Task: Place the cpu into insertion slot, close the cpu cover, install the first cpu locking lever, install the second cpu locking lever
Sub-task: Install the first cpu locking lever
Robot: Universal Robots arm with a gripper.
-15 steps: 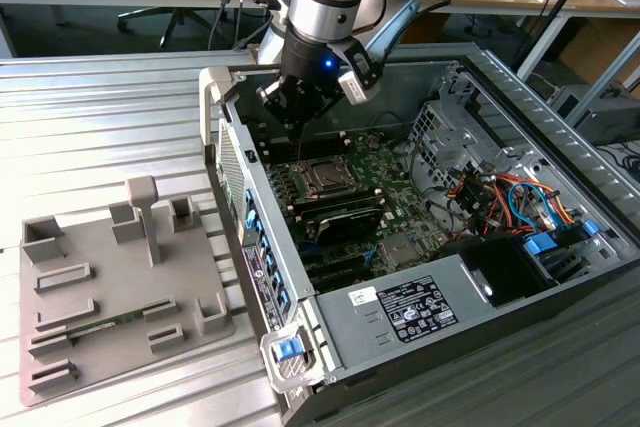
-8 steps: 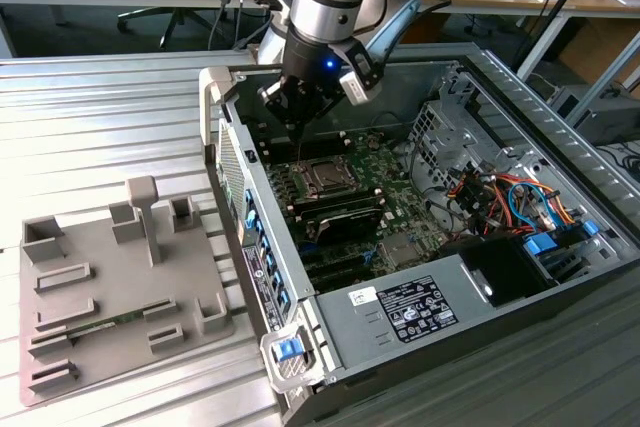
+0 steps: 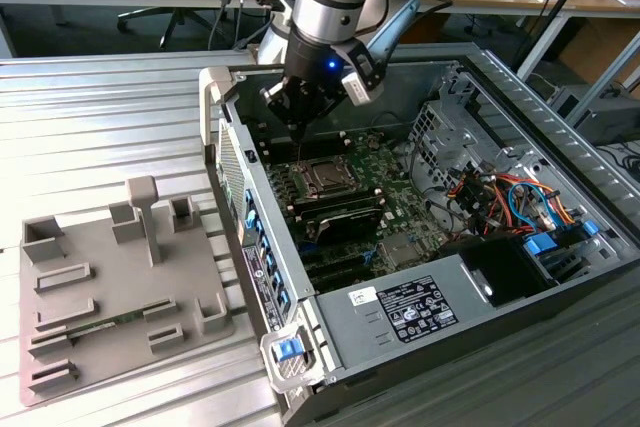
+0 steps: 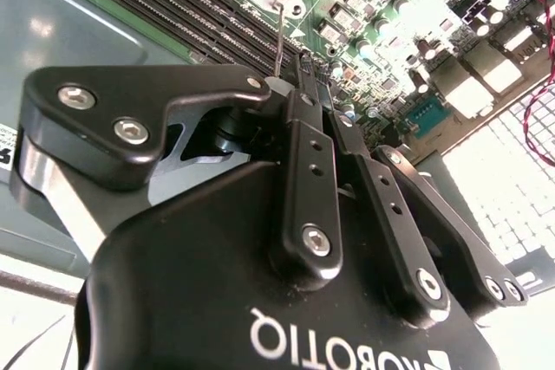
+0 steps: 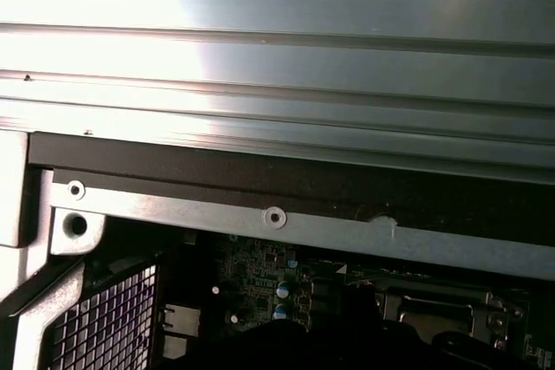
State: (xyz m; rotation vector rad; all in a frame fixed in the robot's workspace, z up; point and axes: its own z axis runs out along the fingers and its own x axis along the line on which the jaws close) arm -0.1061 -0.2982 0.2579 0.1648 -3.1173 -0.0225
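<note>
Now the grey tray sits on the surface, left of the computer case. Inside the case, the end effector hangs just above the insertion slot. The gripper is shut.

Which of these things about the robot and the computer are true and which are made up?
1. The gripper hangs over the green board inside the open computer case. True.
2. The insertion slot is on the grey tray. False: it sits on the board inside the case.
3. The grey tray lies at the exterior view's left of the case. True.
4. The gripper rests on the grey tray. False: it is above the board, near the slot.
</note>
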